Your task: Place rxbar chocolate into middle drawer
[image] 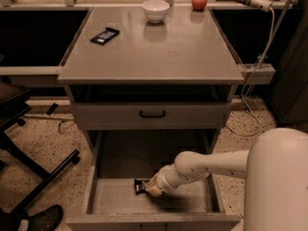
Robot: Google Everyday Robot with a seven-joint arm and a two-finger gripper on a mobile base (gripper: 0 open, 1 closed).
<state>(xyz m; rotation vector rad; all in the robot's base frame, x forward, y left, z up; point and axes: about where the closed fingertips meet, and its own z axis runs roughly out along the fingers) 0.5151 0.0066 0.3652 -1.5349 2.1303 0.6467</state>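
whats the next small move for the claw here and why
Probably let the chocolate bar go. The claw holds it well inside the open drawer, low over the floor near the front, so opening should drop it flat; whether it already touches the floor I cannot tell.

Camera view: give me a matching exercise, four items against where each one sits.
Items:
1. bowl
2. apple
3. rxbar chocolate
4. dark bar

Places:
A. cabinet top, left side
B. inside the open middle drawer, at the gripper
C. cabinet top, back right
D. cabinet top, back centre

Pairs: 1-D, 2-C, 3-B, 4-A
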